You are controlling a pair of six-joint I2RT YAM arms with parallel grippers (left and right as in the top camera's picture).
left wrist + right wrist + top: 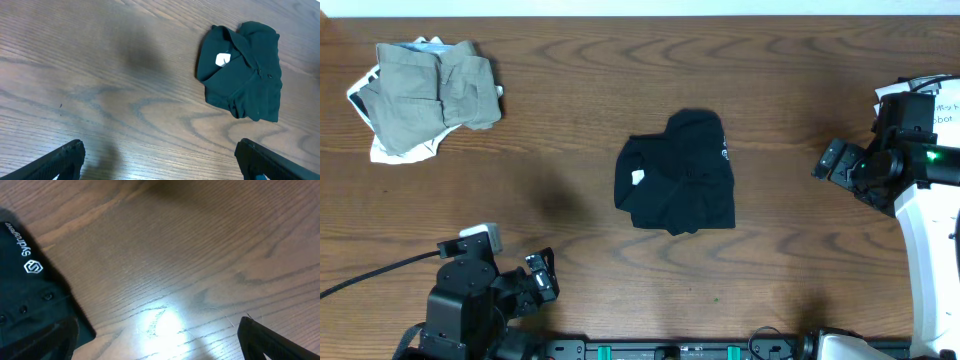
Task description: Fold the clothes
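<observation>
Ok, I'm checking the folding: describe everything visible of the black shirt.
The black shirt is soft fabric, roughly folded into a compact, rumpled bundle. Its collar faces up with a white label inside, small buttons below it, and a white logo near one edge. It lies on the table, touching nothing else.

One black shirt (676, 172), one khaki garment (435, 85), one white printed garment (382, 153), one tabletop (570, 80), and two grippers: left gripper (544, 276), right gripper (831, 160).

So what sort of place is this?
Likely a robotics lab bench: a wood-grain table, a left arm and a right arm at its edges, a black shirt and khaki-grey clothes laid out.
</observation>
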